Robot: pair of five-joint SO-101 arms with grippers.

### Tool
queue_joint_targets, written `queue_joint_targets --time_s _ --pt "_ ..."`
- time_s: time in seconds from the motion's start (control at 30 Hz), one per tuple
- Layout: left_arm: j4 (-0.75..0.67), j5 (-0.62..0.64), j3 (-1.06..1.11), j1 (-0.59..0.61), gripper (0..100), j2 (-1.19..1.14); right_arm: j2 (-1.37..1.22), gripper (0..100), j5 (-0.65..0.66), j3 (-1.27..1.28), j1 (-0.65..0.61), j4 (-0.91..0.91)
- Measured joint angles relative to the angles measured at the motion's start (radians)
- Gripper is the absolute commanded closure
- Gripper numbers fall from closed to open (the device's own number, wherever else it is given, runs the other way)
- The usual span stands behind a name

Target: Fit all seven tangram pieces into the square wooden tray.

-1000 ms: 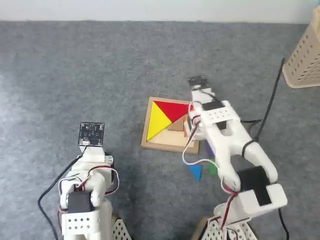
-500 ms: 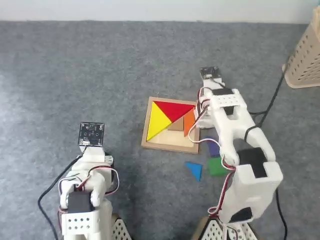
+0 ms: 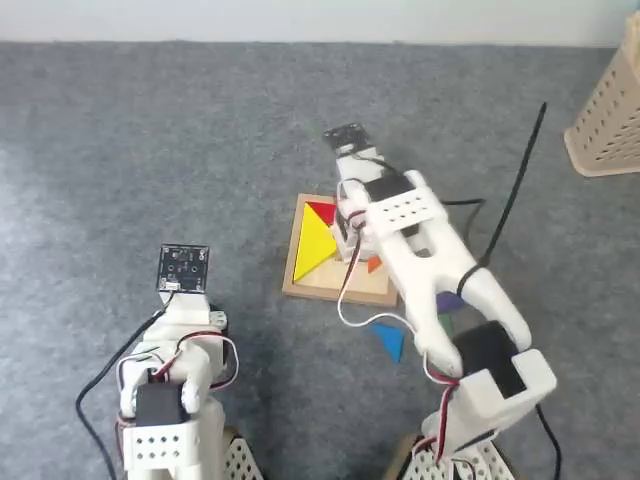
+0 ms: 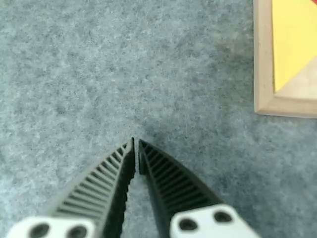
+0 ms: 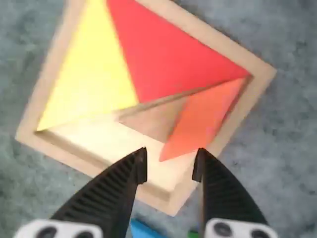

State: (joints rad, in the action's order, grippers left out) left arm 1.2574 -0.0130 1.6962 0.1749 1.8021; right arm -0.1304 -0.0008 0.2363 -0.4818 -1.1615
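Change: the right arm (image 3: 430, 265) has swung from the tray's right edge to over its middle, and it now covers much of the red and orange pieces. The left arm (image 3: 170, 380) has not moved.
Right gripper (image 5: 170, 151): jaws moderately apart with nothing between them, hanging over the tray's bare floor just beside the tip of the orange piece (image 5: 203, 119).
Left gripper (image 4: 134, 145): jaws closed tip to tip and empty, over the grey carpet (image 4: 99, 64), well apart from the tray's corner.
Tray (image 3: 300, 285): square and wooden, lying on the carpet between the 2 arms, nearer the right one.
In the tray: the yellow triangle (image 5: 94, 74) and the red triangle (image 5: 168, 54) lie flat, touching along 1 long edge. The orange piece lies against the red one's other edge.
Brown patch (image 5: 151, 121): a triangular shape between those 3 pieces. I cannot tell whether it is a piece or shadow.
Outside the tray: the blue triangle (image 3: 388, 340) lies on the carpet near the tray's front edge. Slivers of a purple piece (image 3: 450, 300) and a green piece (image 3: 445, 322) show beside the right arm.
Basket (image 3: 610, 110): beige, at the table's far right edge, well apart from everything else.
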Motion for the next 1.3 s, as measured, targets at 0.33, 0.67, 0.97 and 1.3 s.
queue_joint_targets --time_s 0.33,0.67,0.97,1.3 --pt "0.0 0.0 0.0 0.002 99 0.0 0.0 82.6 -0.114 0.0 -0.003 0.011" --pt "0.0 0.0 0.0 0.002 99 0.0 0.0 82.6 -0.12 0.0 0.0 0.026" --pt "0.0 0.0 0.0 0.002 99 0.0 -0.002 82.6 -0.114 0.072 -0.002 0.157" --pt "0.0 0.0 0.0 0.002 99 0.0 -0.095 82.6 -0.104 0.055 -0.002 0.18"
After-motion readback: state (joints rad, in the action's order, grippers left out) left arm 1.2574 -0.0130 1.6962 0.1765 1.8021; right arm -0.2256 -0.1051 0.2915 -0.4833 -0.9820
